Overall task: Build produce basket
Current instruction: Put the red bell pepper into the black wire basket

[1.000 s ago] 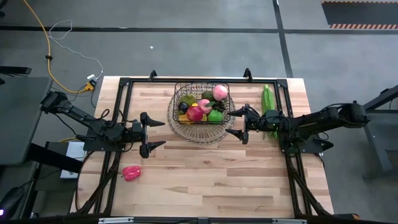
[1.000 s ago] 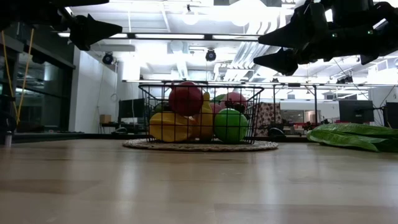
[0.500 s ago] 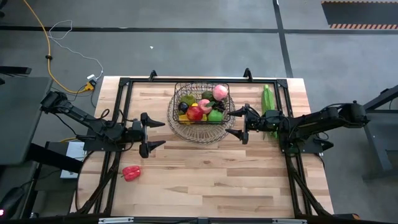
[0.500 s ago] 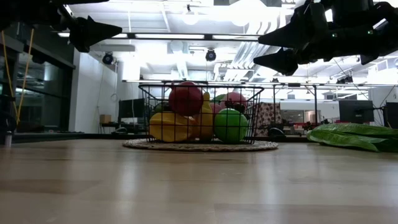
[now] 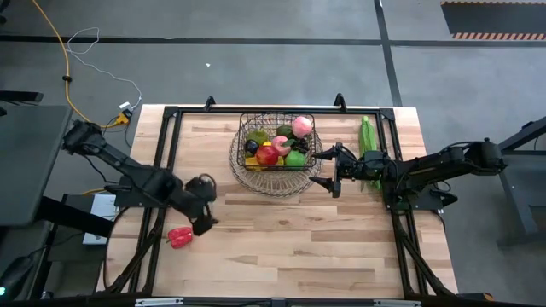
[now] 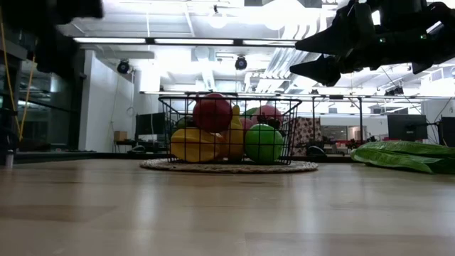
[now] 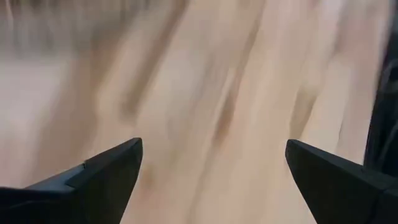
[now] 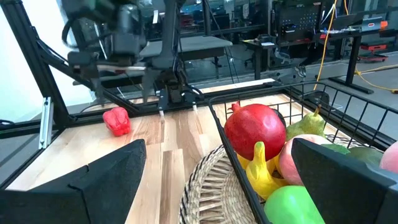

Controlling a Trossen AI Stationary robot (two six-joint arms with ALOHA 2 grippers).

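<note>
The dark wire basket [image 5: 277, 114] stands on a round woven mat near the table's far edge. It holds produce: a pink peach [image 5: 301, 126], a red fruit [image 8: 255, 127], a green apple [image 6: 264, 143] and yellow pieces. A red pepper [image 5: 179, 237] lies on the table near the left edge, also in the right wrist view [image 8: 116, 120]. The long green husk [image 5: 368, 141] lies right of the basket. My left gripper [image 5: 205, 205] is open above bare table, just beyond the pepper. My right gripper [image 5: 329, 171] hovers open at the basket's right side.
A black frame rail [image 5: 171, 136] runs along the table's left, far and right edges. Bare wood [image 5: 299, 239] stretches across the near half of the table. In the low view the husk [image 6: 405, 156] lies flat on the right.
My left gripper has swung quickly toward the table's near edge and the red pepper, tipping down to face the tabletop; its wrist view is blurred. It stays open. The right arm and all the produce have kept still.
</note>
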